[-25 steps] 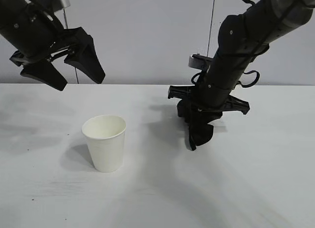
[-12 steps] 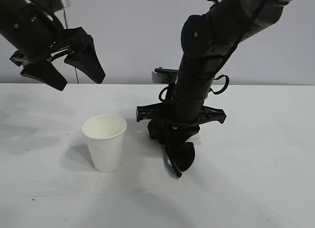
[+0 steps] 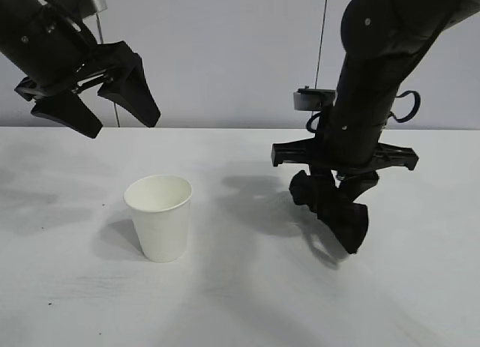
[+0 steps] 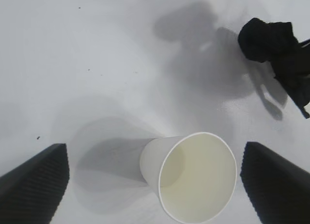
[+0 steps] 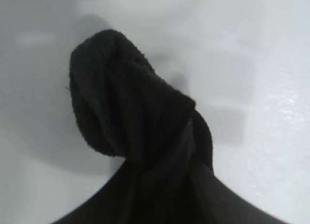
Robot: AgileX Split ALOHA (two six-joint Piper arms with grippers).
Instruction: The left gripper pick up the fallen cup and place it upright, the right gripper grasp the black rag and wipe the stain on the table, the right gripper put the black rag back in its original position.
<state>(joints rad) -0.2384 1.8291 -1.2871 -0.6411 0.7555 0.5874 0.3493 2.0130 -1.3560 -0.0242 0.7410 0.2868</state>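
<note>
The white paper cup (image 3: 160,216) stands upright on the white table (image 3: 75,287), left of centre; it also shows in the left wrist view (image 4: 193,175). My left gripper (image 3: 94,111) hangs open and empty above and behind the cup, its fingers (image 4: 34,180) wide apart. My right gripper (image 3: 341,219) is shut on the black rag (image 3: 322,197), bunched between its fingers just above the table at centre right. The rag fills the right wrist view (image 5: 131,117) and shows far off in the left wrist view (image 4: 266,37). No stain is visible.
A grey wall stands behind the table. A thin dark cable (image 3: 324,40) hangs down behind the right arm. A few tiny dark specks (image 4: 38,137) lie on the table near the cup.
My right gripper swung with the rag from centre right toward the cup, then back to the right and a little nearer. The left gripper and the cup have not moved.
</note>
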